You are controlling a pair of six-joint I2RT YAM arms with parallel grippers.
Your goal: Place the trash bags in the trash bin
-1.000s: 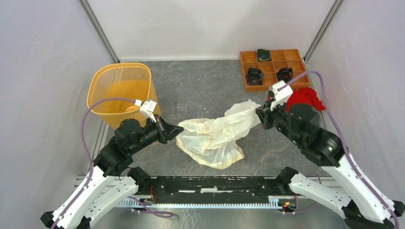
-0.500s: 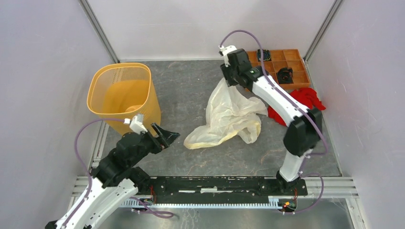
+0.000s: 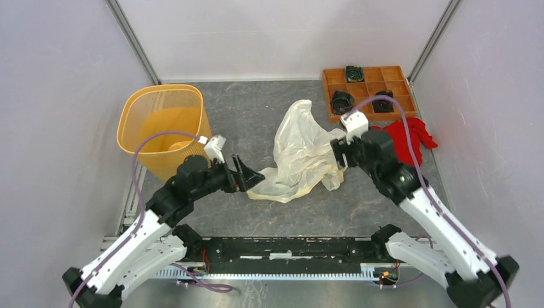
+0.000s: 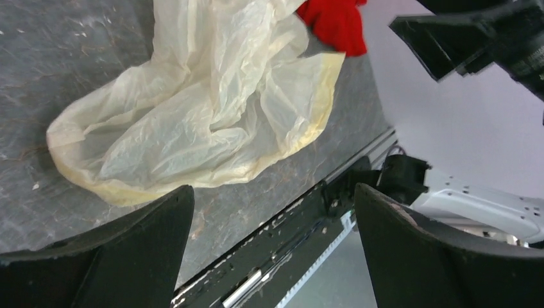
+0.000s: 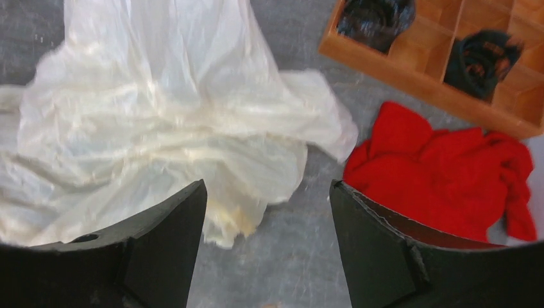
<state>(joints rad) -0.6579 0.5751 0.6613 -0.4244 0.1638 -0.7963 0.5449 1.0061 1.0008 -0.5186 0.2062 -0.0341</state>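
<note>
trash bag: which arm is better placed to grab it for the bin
Left. The left fingers are open next to the trash bag, and the trash bin stands on that side.

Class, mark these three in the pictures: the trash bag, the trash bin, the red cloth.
trash bag (image 3: 300, 151): top external view, crumpled middle.
trash bin (image 3: 160, 87): top external view, far rim.
red cloth (image 5: 442, 167): right wrist view, middle of the heap.

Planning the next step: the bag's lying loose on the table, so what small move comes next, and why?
Probably ease the left gripper forward onto the nearest edge of the trash bag and close. Both it and the right gripper are open, holding nothing; the bag lies crumpled between them, and the trash bin stands on the left arm's side.
</note>
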